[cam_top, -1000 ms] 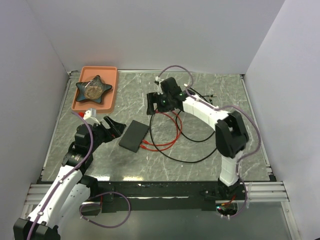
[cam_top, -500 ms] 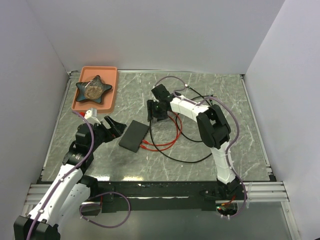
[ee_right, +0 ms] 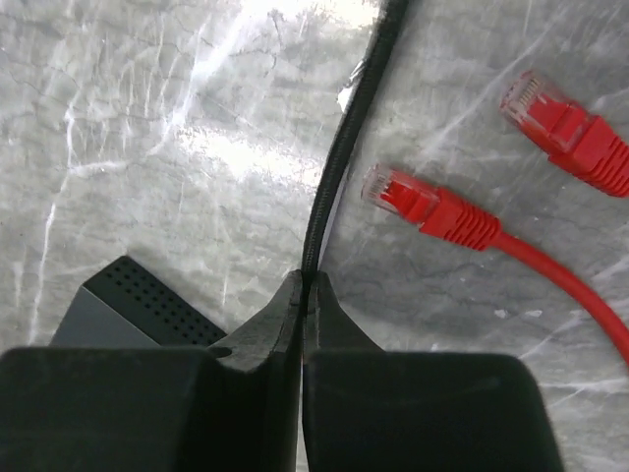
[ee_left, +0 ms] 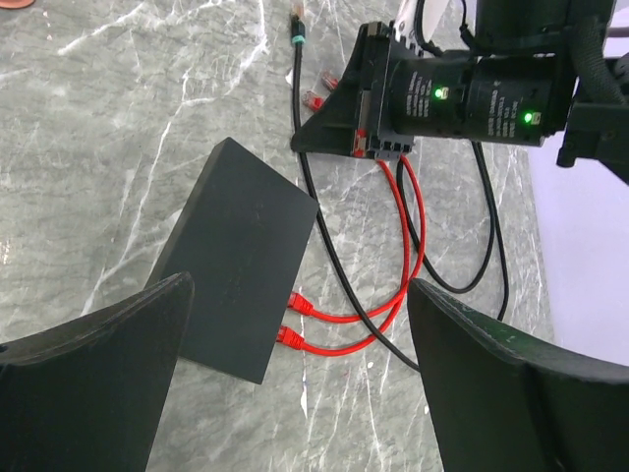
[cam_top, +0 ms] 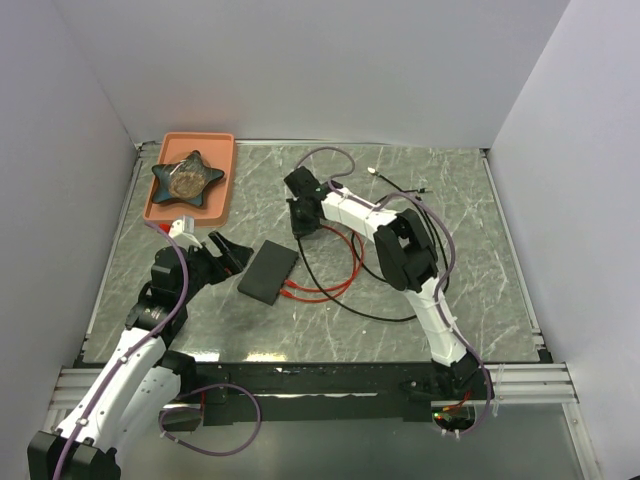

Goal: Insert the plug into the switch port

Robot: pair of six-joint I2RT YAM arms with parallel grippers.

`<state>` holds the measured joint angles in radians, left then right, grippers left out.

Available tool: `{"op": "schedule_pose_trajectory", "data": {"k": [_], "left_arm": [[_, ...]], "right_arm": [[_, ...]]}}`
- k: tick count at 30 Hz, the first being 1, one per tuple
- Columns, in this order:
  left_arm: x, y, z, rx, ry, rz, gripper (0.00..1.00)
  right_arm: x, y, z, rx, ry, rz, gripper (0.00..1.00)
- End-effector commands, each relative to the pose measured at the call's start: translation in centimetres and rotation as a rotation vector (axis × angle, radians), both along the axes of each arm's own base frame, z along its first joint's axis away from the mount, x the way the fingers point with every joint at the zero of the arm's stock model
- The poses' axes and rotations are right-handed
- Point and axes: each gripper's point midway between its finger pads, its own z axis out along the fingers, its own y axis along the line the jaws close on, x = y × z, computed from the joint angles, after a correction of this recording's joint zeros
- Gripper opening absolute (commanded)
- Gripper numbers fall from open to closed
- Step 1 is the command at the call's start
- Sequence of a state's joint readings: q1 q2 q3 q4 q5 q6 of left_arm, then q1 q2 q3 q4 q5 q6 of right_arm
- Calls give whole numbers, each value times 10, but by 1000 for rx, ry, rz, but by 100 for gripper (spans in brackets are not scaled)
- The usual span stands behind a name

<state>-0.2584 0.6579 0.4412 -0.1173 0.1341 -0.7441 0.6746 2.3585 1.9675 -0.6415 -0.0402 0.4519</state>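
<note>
Two jaws of the right gripper are pinched on the black cable, probably to steer its plug; the switch is found lying just ahead of the wide-open left gripper.

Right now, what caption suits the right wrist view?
Right gripper pinches the black cable; two red plugs lie loose beside it.

- bench: grey-green marble-look top, pale veins, dark trim round the edges
- far wall, left wall, right wall: plain white panels, boxing in three sides
- aluminium rail along near edge
- light even, diffuse; some sheen on the marble
</note>
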Motion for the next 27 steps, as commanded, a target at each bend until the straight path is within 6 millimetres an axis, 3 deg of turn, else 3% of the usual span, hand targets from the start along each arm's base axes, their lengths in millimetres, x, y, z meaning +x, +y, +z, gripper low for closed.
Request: {"op": "schedule_pose_trajectory", "data": {"k": [1, 4, 5, 7, 8, 10, 11, 15, 16, 17, 19, 20, 22, 27], "left_arm": [[2, -1, 8, -2, -44, -8, 96], [2, -1, 8, -6, -45, -10, 96], [2, -1, 8, -8, -45, -10, 96], [2, -2, 8, -10, -47, -14, 96], [2, -2, 8, -13, -47, -15, 96], [2, -3, 8, -17, -46, -18, 96], [2, -4, 9, -19, -52, -19, 96], [3, -7, 8, -32, -59, -34, 96], [2, -8, 8, -38, -60, -42, 96], [2, -9, 9, -42, -63, -46, 96], [1, -11, 7, -52, -58, -55, 96], [2, -13, 13, -63, -83, -59, 97], [2, -14, 14, -81, -99, -63, 97], [-1, -20, 25, -144, -154, -82, 99]], "right_arm": [[1, -6, 26, 5, -82, 9, 0], [-5, -12, 53, 22, -139, 44, 0], [-4, -14, 71, 39, -178, 53, 0], [-13, -16, 80, 38, -196, 97, 0], [-16, -16, 98, 58, -231, 115, 0], [-28, -17, 105, 47, -252, 166, 0], [-34, -16, 121, 59, -284, 183, 0], [-73, -6, 129, 79, -312, 326, 0], [-84, -3, 140, 112, -325, 362, 0], [-95, -5, 130, 108, -304, 386, 0], [-115, 5, 143, 188, -321, 457, 0], [-127, 3, 133, 198, -297, 482, 0], [-140, 10, 146, 273, -331, 530, 0], [-176, 14, 148, 351, -338, 654, 0]]}}
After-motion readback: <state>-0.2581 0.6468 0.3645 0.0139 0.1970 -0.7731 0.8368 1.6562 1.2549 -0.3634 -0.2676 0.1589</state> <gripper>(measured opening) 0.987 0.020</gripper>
